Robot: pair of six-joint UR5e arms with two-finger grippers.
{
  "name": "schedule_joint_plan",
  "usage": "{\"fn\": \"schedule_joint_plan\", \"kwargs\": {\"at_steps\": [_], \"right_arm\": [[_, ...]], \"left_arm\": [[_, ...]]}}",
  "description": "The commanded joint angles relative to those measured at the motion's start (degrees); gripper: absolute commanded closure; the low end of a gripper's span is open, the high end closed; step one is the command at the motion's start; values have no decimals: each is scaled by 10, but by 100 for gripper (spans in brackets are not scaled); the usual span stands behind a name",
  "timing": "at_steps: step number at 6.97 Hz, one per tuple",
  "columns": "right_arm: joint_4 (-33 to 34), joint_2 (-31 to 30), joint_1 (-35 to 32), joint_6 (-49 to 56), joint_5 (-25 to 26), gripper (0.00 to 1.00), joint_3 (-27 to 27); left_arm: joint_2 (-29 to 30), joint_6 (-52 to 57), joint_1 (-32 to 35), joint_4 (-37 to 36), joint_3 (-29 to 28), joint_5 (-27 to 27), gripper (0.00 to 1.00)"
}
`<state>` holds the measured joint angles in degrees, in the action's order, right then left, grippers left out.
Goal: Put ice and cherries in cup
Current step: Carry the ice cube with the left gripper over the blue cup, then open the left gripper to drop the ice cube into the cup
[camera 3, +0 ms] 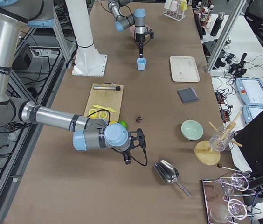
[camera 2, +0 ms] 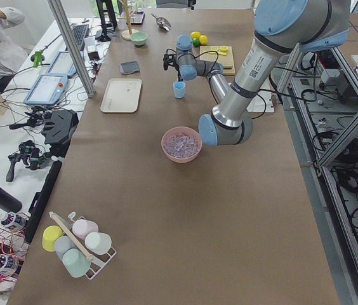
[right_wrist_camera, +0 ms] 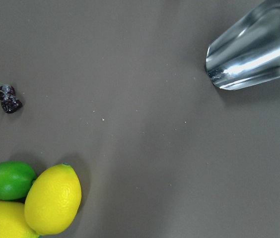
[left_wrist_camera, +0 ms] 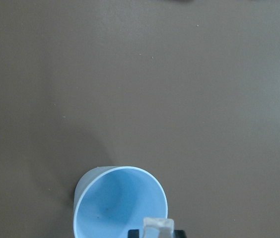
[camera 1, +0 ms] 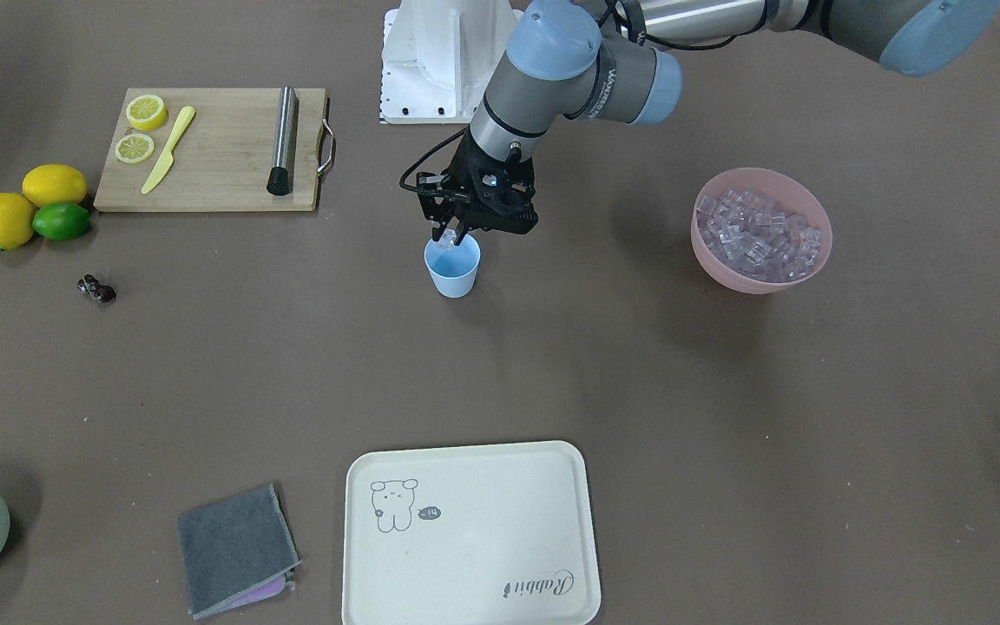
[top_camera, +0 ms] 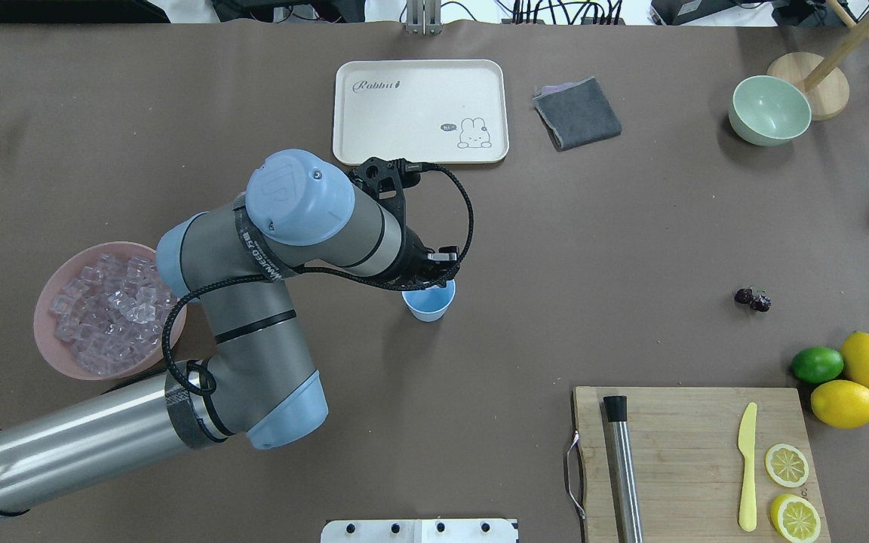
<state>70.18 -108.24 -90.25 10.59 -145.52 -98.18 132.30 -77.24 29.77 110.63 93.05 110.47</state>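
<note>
Ice cube (camera 1: 445, 236) is in the left gripper (camera 1: 451, 233), jaws opening to let it go, directly over the cup (camera 1: 453, 273) at the centre of the table (camera 1: 639, 373). Wrist view puts it above the rim, not the middle, so releasing here could bounce it off and out.

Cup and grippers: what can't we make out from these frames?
- Cup floor: left wrist view's bottom edge cuts it off, ice cube overlaps it; overhead, left arm covers part.
- Metal scoop: handle beyond right wrist view's edge.
</note>
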Motion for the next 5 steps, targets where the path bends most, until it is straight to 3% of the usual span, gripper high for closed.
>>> {"fn": "schedule_joint_plan", "kwargs": {"at_steps": [1,2,4,5], "right_arm": [[0,9,27,-27,-4,0,-17],[0,10,34,-48,-5,0,-31],[0,10,53,-116,-19,0,-70],[0,10,60,-125,-31,0,-70]], "left_arm": [[-8,30,16,-1,4,4,15],[-27,31,33,-5,27,9,8],[-160,156,109,-5,114,95,8],[-236,215,144,-5,163,112,8]]}}
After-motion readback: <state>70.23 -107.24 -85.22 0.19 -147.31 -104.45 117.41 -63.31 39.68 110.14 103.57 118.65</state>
